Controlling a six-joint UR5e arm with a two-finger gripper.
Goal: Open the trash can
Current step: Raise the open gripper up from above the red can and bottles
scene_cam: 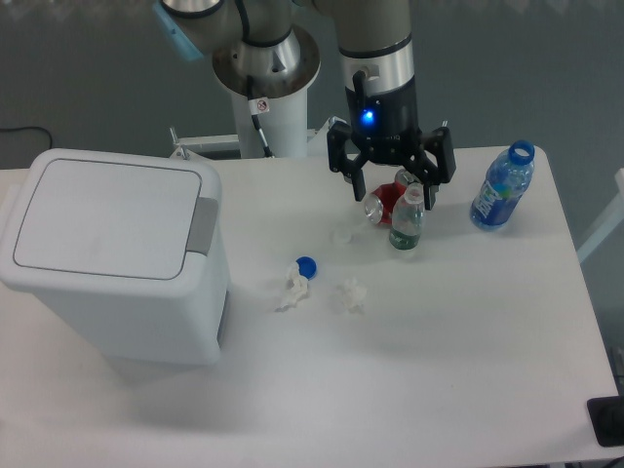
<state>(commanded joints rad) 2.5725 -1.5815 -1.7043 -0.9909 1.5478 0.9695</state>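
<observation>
At the left end of the worktop (468, 390) stands the trash can (117, 258), its flat lid down and flush, the grey push-button tab (203, 225) on its right edge looking unpressed. Judging by that, the opening has not begun: the tab has yet to be reached and pushed, and the lid has yet to lift.

Just right of the can lie two crumpled scraps of paper (292, 291) and a blue bottle cap (306, 264). Further right stand a small clear bottle (408, 222) with a tipped red can (383, 203) touching or just beside it, and near the far right edge a blue-labelled bottle (502, 187).

The tool (391, 175) hangs over the red can and small bottle, well apart from the trash can. Its fingers are spread wide and grip nothing; whether they brush the bottle top cannot be told.
</observation>
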